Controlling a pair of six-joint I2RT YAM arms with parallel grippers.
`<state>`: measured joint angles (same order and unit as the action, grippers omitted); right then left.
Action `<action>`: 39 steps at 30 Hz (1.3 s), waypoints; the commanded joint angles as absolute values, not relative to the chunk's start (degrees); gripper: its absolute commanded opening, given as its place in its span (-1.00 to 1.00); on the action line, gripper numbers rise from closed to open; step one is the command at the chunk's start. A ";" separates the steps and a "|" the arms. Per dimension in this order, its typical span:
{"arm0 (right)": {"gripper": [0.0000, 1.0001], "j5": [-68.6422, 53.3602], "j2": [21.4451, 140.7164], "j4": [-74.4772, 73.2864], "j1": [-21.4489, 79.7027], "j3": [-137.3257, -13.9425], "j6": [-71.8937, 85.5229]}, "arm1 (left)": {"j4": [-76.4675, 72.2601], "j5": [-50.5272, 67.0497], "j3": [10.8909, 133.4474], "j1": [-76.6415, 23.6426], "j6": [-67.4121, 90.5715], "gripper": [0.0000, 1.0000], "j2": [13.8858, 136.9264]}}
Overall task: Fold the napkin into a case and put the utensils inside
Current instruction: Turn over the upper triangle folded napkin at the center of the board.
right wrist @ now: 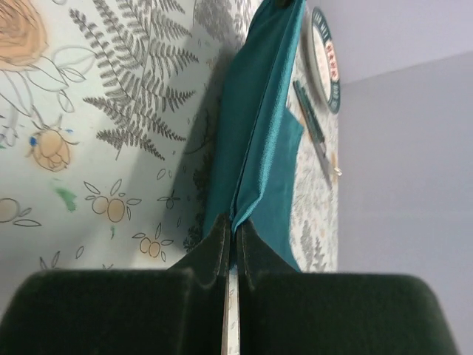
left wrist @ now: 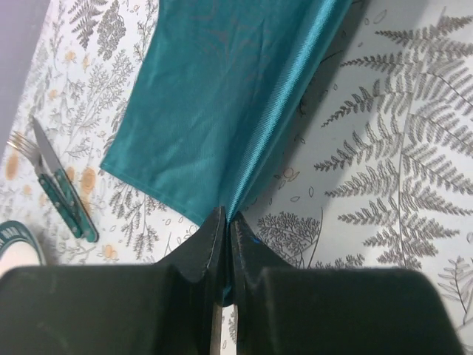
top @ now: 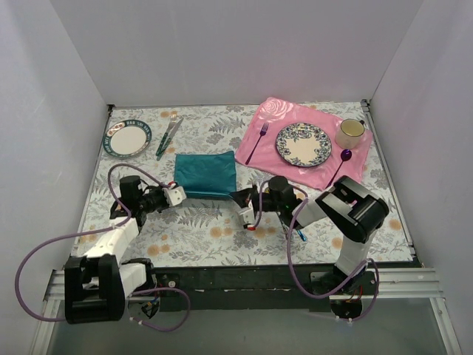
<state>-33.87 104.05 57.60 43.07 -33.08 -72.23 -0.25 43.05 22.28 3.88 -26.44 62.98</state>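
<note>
So the teal napkin (top: 205,174) is thin, shiny, satin-type cloth. We'd bet it's feather-light, floppy and a bit slippery, so it'll sag and slide rather than hold a crease unless it's kept taut. Corners are the obvious place to grab, and that's where it's taken: the left tool (top: 176,195) is clamped tight on the near-left corner and the right tool (top: 241,198) on the near-right one. The near edge is stretched between them, lifted off the bench (top: 199,240), while the far part lies flat around the middle. In the right wrist view the pinched edge looks like two layers. Counting: one napkin, two tools, both holding it. Further out there's one pink rose placemat (top: 273,115), two plates (a teal-rimmed plate (top: 127,138) far left, a blue-patterned plate (top: 303,144) on the placemat), one cream mug (top: 350,132), one purple fork (top: 257,142) and one purple spoon (top: 341,161). One green-handled fork (left wrist: 21,148) and one green-handled knife (left wrist: 46,151) lie side by side left of the napkin. We can't pick out the rainbow utensils for sure, maybe they're under the right arm.
</note>
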 commanded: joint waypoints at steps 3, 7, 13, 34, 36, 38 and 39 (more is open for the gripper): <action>-0.97 -35.33 97.39 56.26 44.65 -28.65 -79.36 | 11.93 40.78 19.69 5.01 -36.81 -1.00 55.02; -0.97 -35.33 96.94 53.27 45.61 -27.69 -80.68 | 17.22 40.61 19.42 5.01 -39.55 -1.00 53.79; -0.97 -35.77 96.15 46.78 47.72 -27.77 -82.96 | 24.16 40.96 19.78 5.01 -43.58 -1.00 54.05; -0.97 -34.63 96.94 21.98 53.00 -33.04 -89.65 | 42.98 39.55 19.78 5.01 -59.32 -1.00 55.37; -0.97 -34.54 96.77 20.49 53.35 -33.66 -89.65 | 44.20 39.46 19.78 5.01 -60.11 -0.99 55.46; -0.97 -34.54 96.42 18.81 53.52 -33.92 -89.56 | 44.91 39.11 19.95 5.01 -61.08 -0.88 55.63; -0.97 -34.63 96.42 18.20 53.61 -34.19 -89.47 | 45.96 38.94 20.04 5.01 -61.52 -0.84 55.72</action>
<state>-34.50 97.17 27.73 53.04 -32.84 -88.77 39.09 42.59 19.88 4.71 -58.33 55.37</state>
